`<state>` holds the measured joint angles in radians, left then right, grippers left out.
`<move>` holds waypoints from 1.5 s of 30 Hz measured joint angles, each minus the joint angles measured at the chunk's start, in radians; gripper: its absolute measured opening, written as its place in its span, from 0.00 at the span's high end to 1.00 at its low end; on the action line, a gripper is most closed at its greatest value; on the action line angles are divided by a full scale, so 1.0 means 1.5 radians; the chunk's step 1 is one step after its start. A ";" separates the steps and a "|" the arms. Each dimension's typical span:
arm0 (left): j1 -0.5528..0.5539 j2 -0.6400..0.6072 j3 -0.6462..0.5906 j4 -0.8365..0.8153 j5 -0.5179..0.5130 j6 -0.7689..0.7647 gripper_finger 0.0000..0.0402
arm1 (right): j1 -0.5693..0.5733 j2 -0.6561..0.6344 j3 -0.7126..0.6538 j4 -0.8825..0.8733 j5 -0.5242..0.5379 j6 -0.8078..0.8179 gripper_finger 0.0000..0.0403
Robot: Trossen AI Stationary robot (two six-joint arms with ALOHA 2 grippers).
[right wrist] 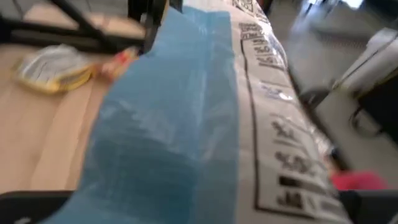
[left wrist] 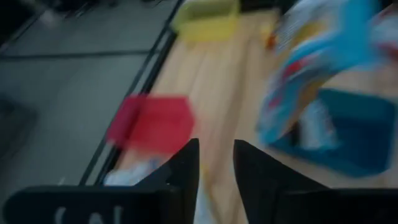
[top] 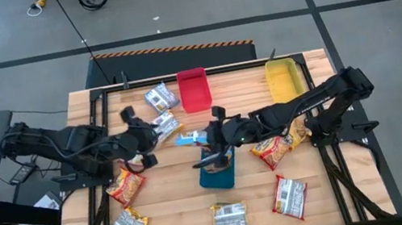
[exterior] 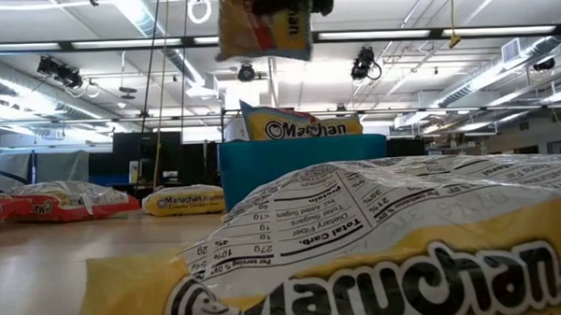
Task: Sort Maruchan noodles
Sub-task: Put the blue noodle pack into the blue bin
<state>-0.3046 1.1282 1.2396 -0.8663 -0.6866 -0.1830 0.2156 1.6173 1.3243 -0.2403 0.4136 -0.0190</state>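
Handing over mid-table: right hand [top: 207,137] closed on a blue noodle packet [top: 189,138] held above the blue tray [top: 218,176]; left hand [top: 140,141] narrowly parted, just left of it. Next, probably lowering the packet into that tray and letting go.

Eleven noodle packets [top: 229,218], three trays [top: 193,89]: red, yellow, blue.

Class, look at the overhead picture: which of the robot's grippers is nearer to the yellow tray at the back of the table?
Right. The right gripper sits mid-table above the blue tray, nearer the yellow tray; the left gripper is farther, beyond the red tray.
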 joint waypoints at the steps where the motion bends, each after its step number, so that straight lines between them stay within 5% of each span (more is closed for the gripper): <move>1: 0.001 -0.005 -0.007 -0.022 -0.011 -0.018 0.72 | 0.003 0.000 0.012 -0.037 -0.012 0.024 0.66; 7: 0.004 -0.021 -0.134 -0.010 0.019 -0.094 0.69 | 0.027 0.000 0.051 -0.171 -0.105 0.172 0.68; 16: 0.031 0.011 -0.365 0.373 0.216 -0.117 0.69 | 0.062 0.008 0.056 -0.239 -0.150 0.244 0.68; 33: 0.048 0.276 -0.339 0.551 0.249 -0.063 0.69 | 0.061 0.302 0.341 -0.610 -0.243 0.222 0.68; 39: 0.036 0.321 -0.338 0.656 0.347 -0.056 0.69 | 0.033 0.373 0.381 -0.717 -0.285 0.201 0.68; 45: 0.027 0.329 -0.338 0.727 0.371 -0.021 0.69 | 0.008 0.418 0.385 -0.772 -0.299 0.157 0.68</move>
<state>-0.2642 1.6210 0.7330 0.2243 -0.1308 -0.2143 0.2275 2.2436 1.9022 -1.3990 -0.0351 0.2162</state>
